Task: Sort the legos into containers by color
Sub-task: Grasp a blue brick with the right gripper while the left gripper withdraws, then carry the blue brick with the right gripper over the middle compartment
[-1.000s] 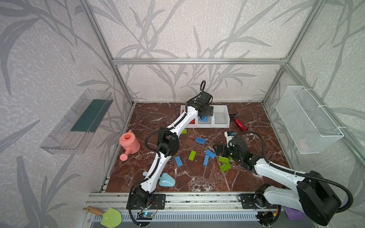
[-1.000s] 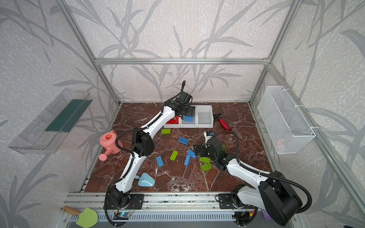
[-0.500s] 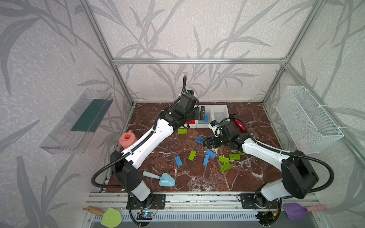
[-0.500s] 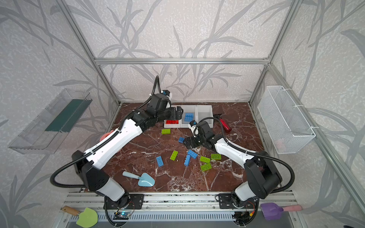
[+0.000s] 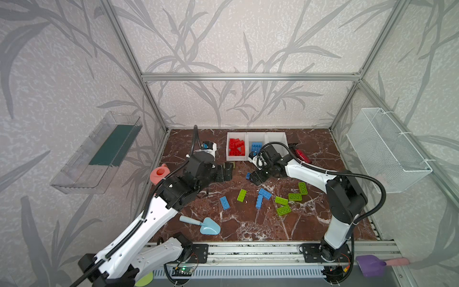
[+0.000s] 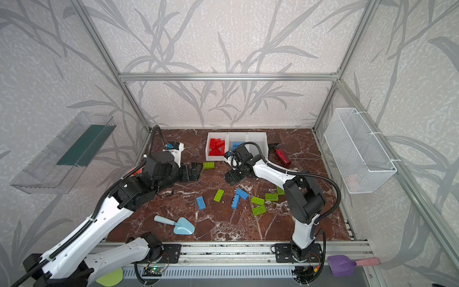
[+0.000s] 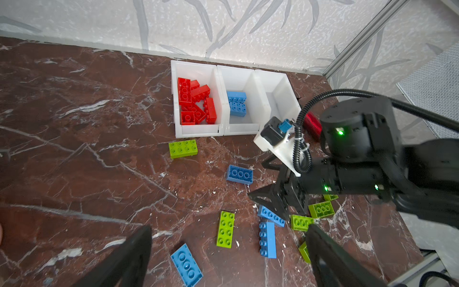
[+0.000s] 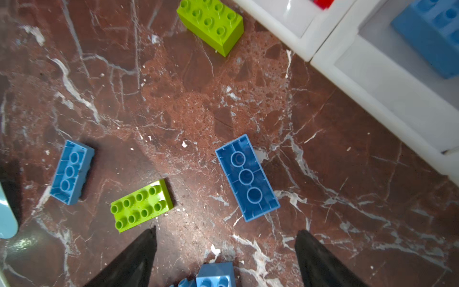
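The containers [image 5: 257,159] stand in a row at the back: red legos [image 5: 236,147] fill the left one, blue legos [image 5: 255,146] lie in the middle one, the right one [image 5: 275,139] holds nothing. Blue and green legos lie loose on the floor, among them a green lego [image 6: 208,165] beside my left gripper [image 5: 224,171], which is open and empty. My right gripper [image 5: 255,177] is open over an upside-down blue lego [image 8: 247,177], which lies just ahead of its fingertips. Another blue lego [image 8: 216,274] shows low between its fingers [image 8: 139,258].
A red bottle [image 5: 301,155] lies right of the containers. A pink watering can [image 5: 160,174] sits behind my left arm, a light blue scoop [image 5: 208,226] near the front. A wire basket [image 5: 387,149] and clear tray [image 5: 99,151] hang on the side walls.
My left gripper has drawn back from over the containers to the floor left of them. My right gripper has moved from the green legos at the right to the blue lego near the containers.
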`<state>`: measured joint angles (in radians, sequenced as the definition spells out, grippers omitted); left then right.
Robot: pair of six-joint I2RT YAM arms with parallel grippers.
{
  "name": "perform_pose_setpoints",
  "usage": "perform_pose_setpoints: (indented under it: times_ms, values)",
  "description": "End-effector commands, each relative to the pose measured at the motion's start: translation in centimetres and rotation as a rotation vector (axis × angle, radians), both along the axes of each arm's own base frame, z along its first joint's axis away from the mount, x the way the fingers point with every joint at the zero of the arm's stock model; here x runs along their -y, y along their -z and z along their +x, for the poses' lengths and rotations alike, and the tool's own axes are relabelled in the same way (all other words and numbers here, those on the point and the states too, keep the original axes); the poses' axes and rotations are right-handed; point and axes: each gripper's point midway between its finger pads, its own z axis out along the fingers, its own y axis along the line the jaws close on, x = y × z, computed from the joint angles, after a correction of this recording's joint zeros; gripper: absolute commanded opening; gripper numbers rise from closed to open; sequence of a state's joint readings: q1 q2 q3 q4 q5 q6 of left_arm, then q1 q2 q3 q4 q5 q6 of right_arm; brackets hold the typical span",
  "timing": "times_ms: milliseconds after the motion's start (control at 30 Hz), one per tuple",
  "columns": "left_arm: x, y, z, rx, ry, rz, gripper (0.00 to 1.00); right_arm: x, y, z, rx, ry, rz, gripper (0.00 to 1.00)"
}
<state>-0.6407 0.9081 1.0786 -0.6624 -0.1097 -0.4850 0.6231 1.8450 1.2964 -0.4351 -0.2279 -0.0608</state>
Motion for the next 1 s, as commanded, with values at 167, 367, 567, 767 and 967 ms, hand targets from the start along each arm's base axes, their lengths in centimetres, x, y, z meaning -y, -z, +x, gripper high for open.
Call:
perform_pose_setpoints:
  times_ms: [167, 367, 567, 767, 967]
  values:
    - [-4.3, 3.1, -4.0, 0.017, -0.009, 0.117, 0.96, -0.3, 2.0, 1.6, -0.030, -0.002, -0.102, 0.81]
    - [-5.3, 5.0, -4.6, 0.021, -0.016, 0.157, 0.96, -0.7, 3.2, 2.6, -0.031, -0.008, -0.137, 0.77]
    - [-4.5, 4.9, -4.6, 0.012, 0.021, 0.145, 0.96, -0.7, 4.4, 2.9, -0.057, -0.021, -0.179, 0.67]
    - [-4.8, 5.1, -4.5, 0.018, 0.014, 0.164, 0.96, -1.1, 4.9, 3.0, -0.045, -0.031, -0.200, 0.62]
    - [-4.7, 5.2, -4.5, 0.007, 0.015, 0.168, 0.96, -1.3, 5.5, 2.8, -0.027, -0.045, -0.252, 0.51]
